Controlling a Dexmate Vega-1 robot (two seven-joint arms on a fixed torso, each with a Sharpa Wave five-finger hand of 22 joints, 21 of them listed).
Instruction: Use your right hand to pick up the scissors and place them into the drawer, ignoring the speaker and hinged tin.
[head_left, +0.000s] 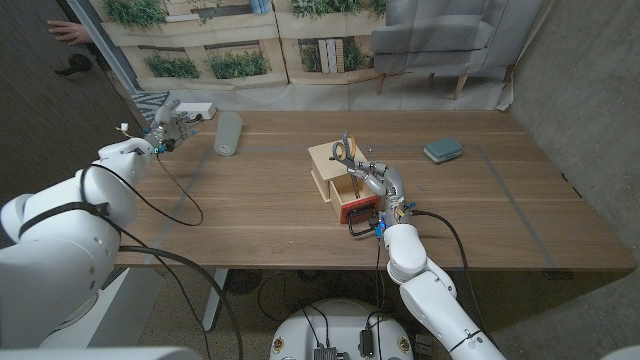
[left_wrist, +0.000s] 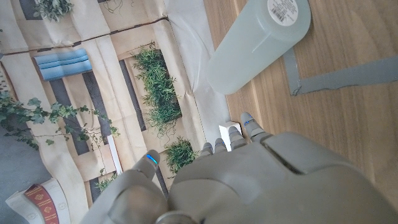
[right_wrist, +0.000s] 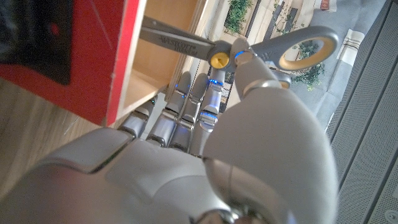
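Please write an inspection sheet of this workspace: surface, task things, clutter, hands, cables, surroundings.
Surface: brown wooden table with grey tape lines.
Job's things: grey-handled metal scissors, blades down into the open red-fronted wooden drawer; small light wooden drawer box.
Clutter: pale grey cylindrical speaker lying on its side; teal hinged tin; small white box.
Hands: right hand grips the scissors; left hand holds nothing, near the speaker.
Cables: black cables along both arms.
Surroundings: plant-print backdrop, grey armchair, a person's hand.
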